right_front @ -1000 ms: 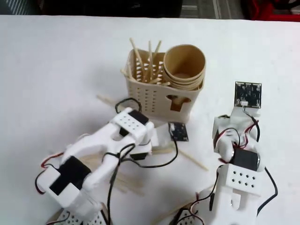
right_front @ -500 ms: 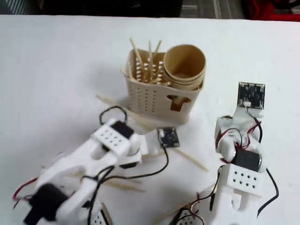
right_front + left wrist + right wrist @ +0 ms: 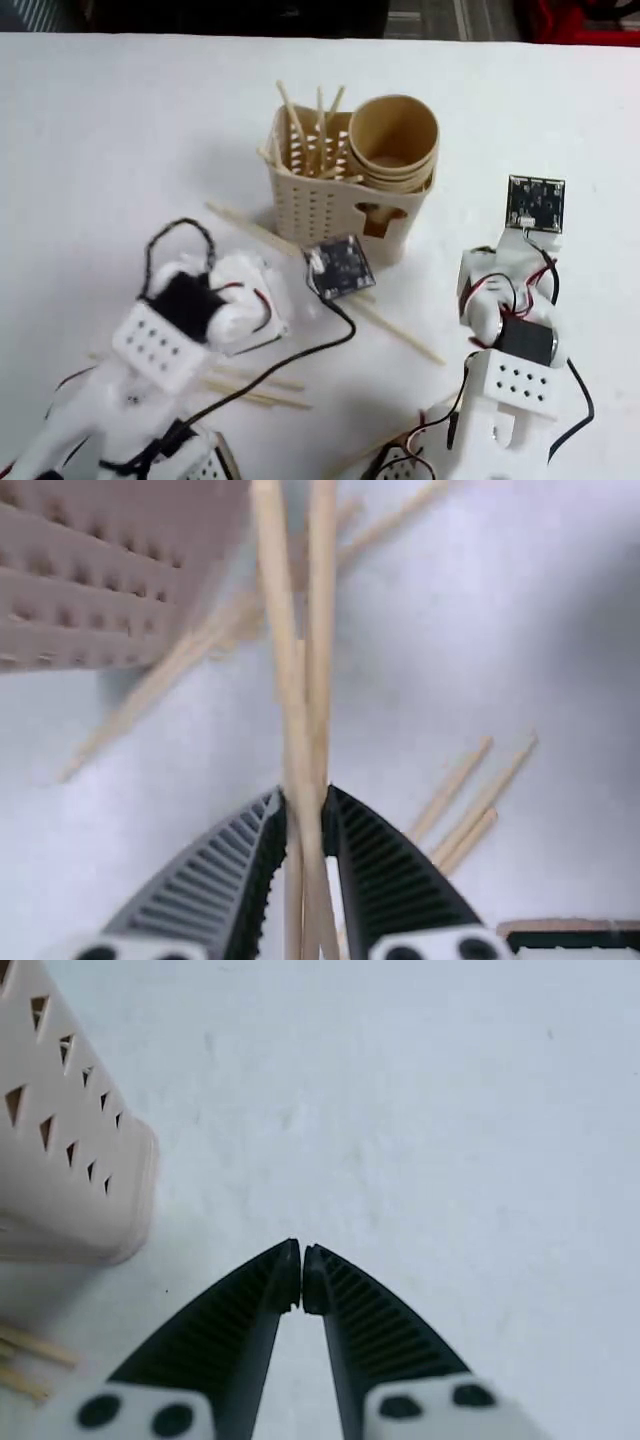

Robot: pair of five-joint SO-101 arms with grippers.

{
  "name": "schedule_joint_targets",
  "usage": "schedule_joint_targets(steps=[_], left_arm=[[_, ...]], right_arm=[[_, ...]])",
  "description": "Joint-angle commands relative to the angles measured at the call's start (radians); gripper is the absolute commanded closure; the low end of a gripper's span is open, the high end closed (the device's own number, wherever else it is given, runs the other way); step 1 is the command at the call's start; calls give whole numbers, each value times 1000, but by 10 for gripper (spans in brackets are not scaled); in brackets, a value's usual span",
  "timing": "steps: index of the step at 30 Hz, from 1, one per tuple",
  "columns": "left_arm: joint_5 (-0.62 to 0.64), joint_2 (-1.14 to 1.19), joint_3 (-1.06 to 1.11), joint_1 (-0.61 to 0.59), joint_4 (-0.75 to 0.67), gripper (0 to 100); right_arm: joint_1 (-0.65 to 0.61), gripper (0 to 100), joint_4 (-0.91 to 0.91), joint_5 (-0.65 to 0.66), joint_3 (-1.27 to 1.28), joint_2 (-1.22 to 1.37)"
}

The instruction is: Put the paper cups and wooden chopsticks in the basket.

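Note:
The cream basket stands mid-table with stacked paper cups and several upright chopsticks inside. In the left wrist view my left gripper is shut on a couple of wooden chopsticks, which stick out past the fingertips toward the basket. The left arm sits in front of the basket to the left. A long chopstick lies slanted in front of the basket. My right gripper is shut on nothing, over bare table beside the basket.
More loose chopsticks lie by the left arm's base, also seen on the table beyond the held pair. The right arm rests to the right of the basket. Chopstick tips lie near the right gripper.
The left arm has pulled back toward the table's front left and turned its wrist, uncovering loose chopsticks on the table. The right arm has hardly moved.

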Motion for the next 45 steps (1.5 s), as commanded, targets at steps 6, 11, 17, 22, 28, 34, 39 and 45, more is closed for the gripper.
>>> schedule_joint_targets(steps=[6,11,17,22,28,34,39,45], left_arm=[[101,10,-410,-2,55,977],[161,81,-595,-2,21,977],[215,176,-766,-2,-97,977],[221,265,-902,-1,-207,977],[275,397,-1102,-1,-296,977],[307,496,-1177,-1,-448,977],[371,561,-1174,-50,-539,977],[493,661,-1172,-147,-545,977]], right_arm=[[10,978,-30,-8,12,-19],[10,978,-70,-8,35,-19],[10,978,-70,-8,35,-19],[10,978,-74,-8,37,-19],[10,978,-74,-8,37,-19],[8,978,-74,-5,35,-19],[8,978,-74,-2,34,-19],[8,978,-74,0,34,-19]])
